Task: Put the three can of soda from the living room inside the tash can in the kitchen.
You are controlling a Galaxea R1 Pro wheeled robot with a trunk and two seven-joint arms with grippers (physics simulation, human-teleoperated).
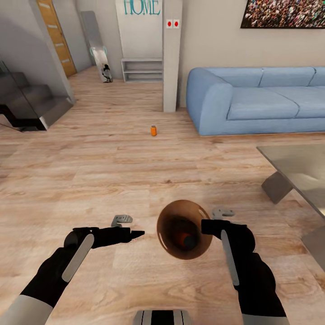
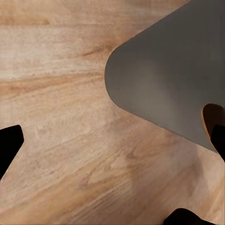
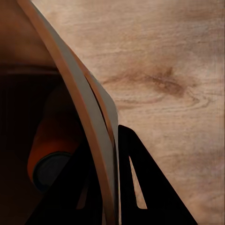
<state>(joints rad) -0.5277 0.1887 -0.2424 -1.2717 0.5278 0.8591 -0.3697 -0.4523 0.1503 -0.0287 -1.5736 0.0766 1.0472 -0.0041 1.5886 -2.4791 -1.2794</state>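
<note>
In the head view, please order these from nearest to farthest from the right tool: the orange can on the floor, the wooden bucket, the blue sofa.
1. Wooden bucket: held at its rim by the right tool.
2. Orange can: standing on the plank floor, ahead and slightly left.
3. Blue sofa: against the far wall, ahead to the right.

Two orange soda cans: one on the floor, one inside the single wooden bucket, seen there. One blue sofa, one shiny low table, two grippers, left and right.

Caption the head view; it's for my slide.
Right claw grips the bucket rim, an orange can inside; another can stands near the sofa.
</note>
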